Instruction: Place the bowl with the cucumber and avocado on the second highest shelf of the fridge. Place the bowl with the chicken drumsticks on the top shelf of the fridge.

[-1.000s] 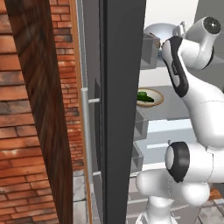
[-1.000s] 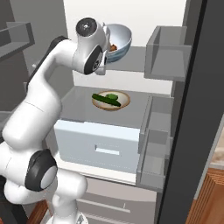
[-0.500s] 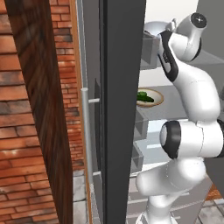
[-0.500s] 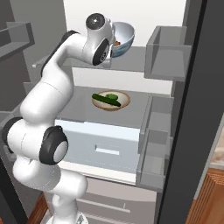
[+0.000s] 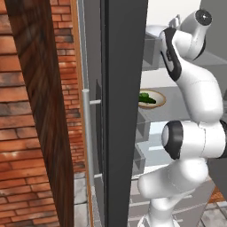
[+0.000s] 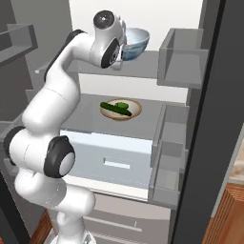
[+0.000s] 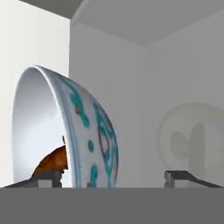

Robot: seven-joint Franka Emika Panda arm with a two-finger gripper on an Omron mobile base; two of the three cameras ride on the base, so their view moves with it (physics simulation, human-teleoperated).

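With the hand (image 7: 113, 177) spread apart around the bowl (image 6: 135, 43) wall, retreating crookedly could drag it off the top shelf (image 6: 143, 66).

Inside the fridge (image 6: 190, 143): one blue-patterned (image 6: 135, 42) bowl above one tan (image 6: 121, 109) plate (holding one cucumber (image 6: 114, 108), one avocado (image 6: 123, 105)).
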